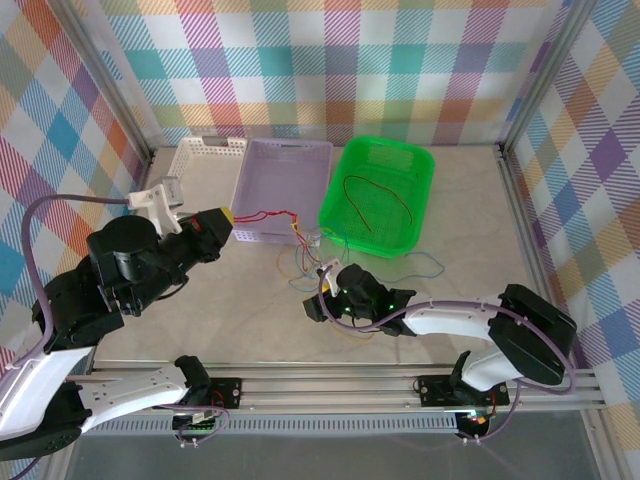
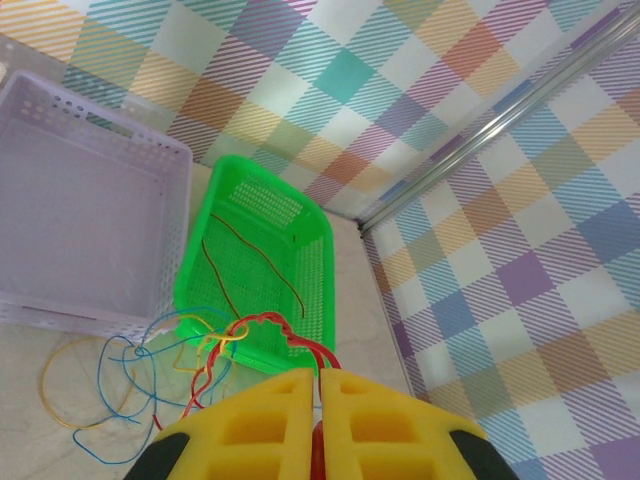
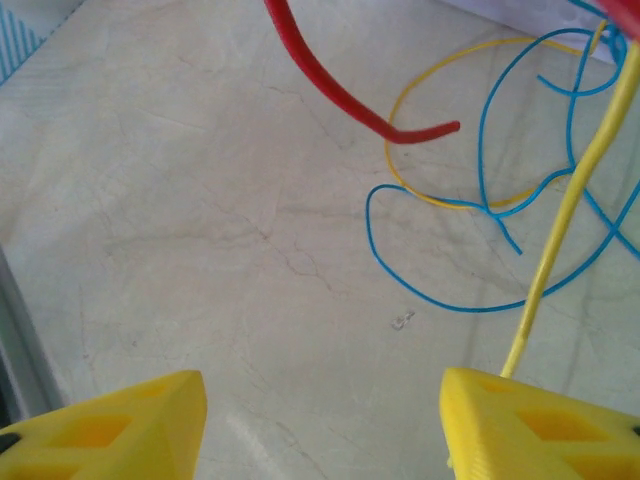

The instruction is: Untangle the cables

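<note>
The left gripper is pressed together on the red cable, which comes out from between its pads and sags in kinks toward the knot. It hangs above the table at the near corner of the purple basket, probably so that lifting one end pulls that strand up and clear of the rest. The right gripper is spread, low over bare table with nothing between its fingers. A yellow cable drops right beside its right-hand finger, though whether they touch I cannot tell; it looks poised to pin or take a second strand. The cables lie as a loose heap on the table between the two grippers, just in front of the green basket. A blue cable loops across the yellow one, so the crossings could drag along. One dark cable lies alone inside the green basket. A white basket sits to the left of the purple one.
</note>
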